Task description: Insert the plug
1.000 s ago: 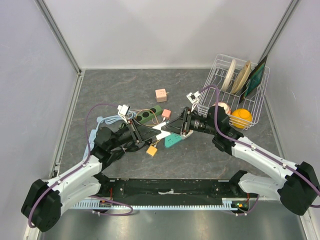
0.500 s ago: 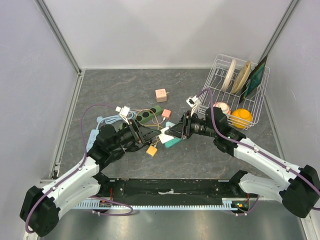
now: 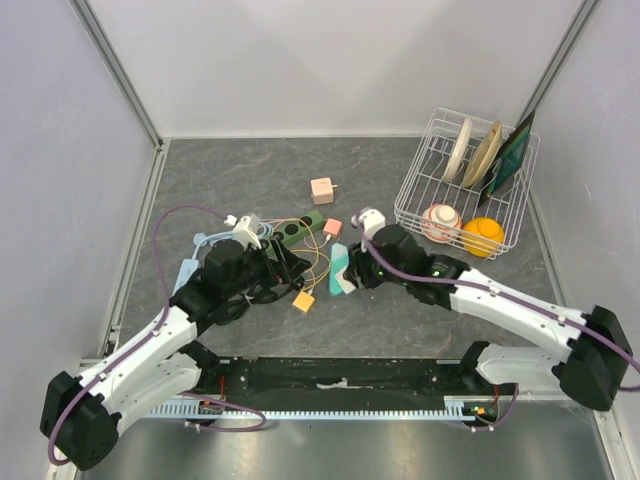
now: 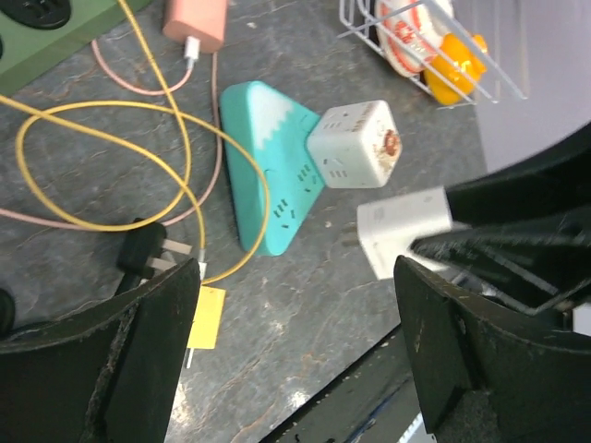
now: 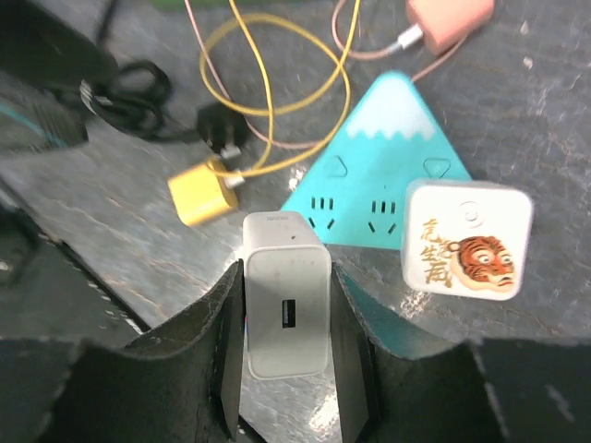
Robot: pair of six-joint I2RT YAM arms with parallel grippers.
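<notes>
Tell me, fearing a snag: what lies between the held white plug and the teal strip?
Nothing; left wrist view shows bare table between plug and strip.

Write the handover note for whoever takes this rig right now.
Grippers: the left gripper is open and empty. The right gripper is shut on the white charger.
Things: the charger hangs just short of the teal power strip, near its sockets. A tiger cube sits at one corner of the strip.
Done: charger grasped.
Left: line it up with a free socket and push it in.
</notes>
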